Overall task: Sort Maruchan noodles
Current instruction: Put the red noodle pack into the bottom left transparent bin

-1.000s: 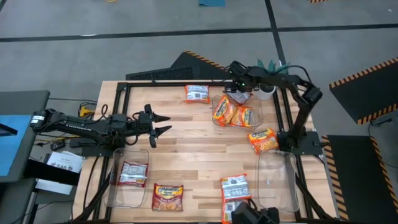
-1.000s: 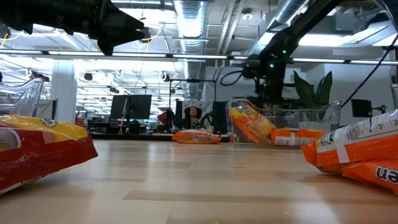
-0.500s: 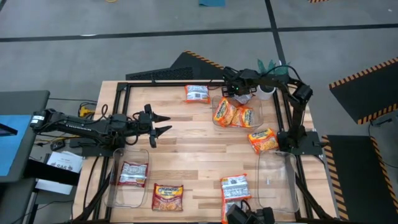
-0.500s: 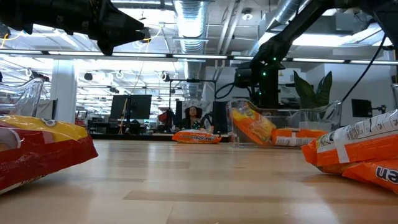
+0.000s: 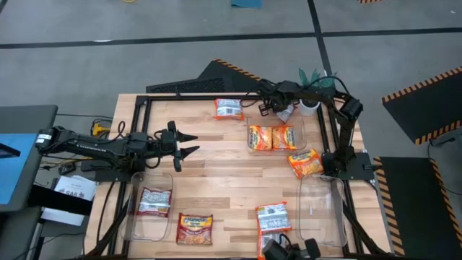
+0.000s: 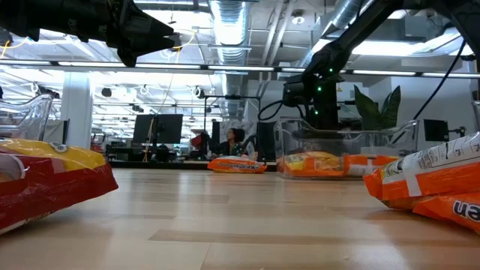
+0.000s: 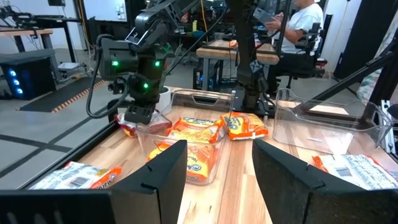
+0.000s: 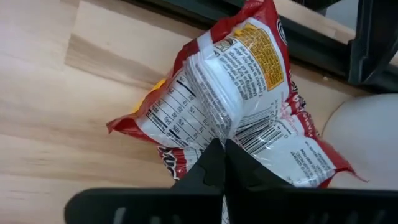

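Two dark jointed arms — black cables along the links; green indicator lights near one wrist

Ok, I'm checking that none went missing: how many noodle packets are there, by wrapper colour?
Orange packets: 6
Red packets: 3, one of them pinched in the right tool
Total: 9

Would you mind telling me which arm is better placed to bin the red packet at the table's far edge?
The right. Its hand is already shut on the red packet, beside the far bin with orange packets. The left hand hovers open near the table's middle.
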